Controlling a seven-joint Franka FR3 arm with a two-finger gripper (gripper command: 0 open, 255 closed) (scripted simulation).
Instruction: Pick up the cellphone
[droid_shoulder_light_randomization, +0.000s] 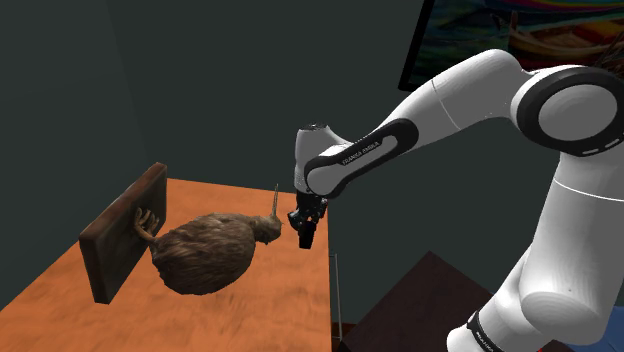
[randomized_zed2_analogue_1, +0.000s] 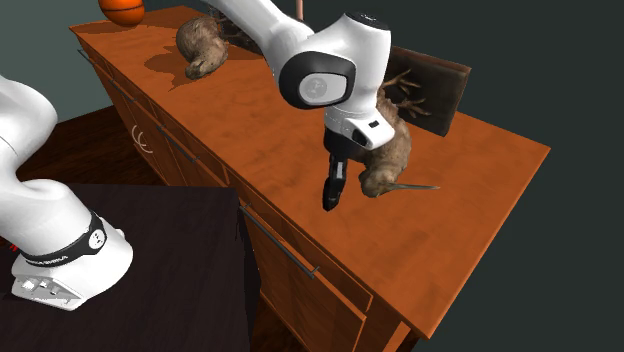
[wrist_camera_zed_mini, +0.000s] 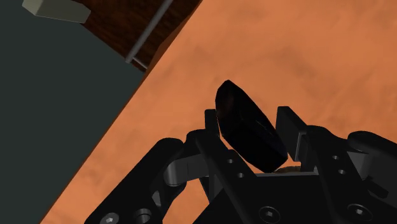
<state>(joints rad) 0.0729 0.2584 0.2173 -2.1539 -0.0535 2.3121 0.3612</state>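
Two fingers (wrist_camera_zed_mini: 294, 130) of the gripper (droid_shoulder_light_randomization: 306, 240) clasp the black cellphone (wrist_camera_zed_mini: 248, 130) above the wooden top (droid_shoulder_light_randomization: 270, 310); in the shoulder view, a kiwi figure (droid_shoulder_light_randomization: 205, 252) sits at nine o'clock.

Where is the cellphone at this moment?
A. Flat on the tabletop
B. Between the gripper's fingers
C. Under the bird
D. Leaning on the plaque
B: in the wrist view the black cellphone sits clasped between the two fingers of the gripper, above the tabletop.

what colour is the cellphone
The cellphone is plain black; the wrist view shows it best.
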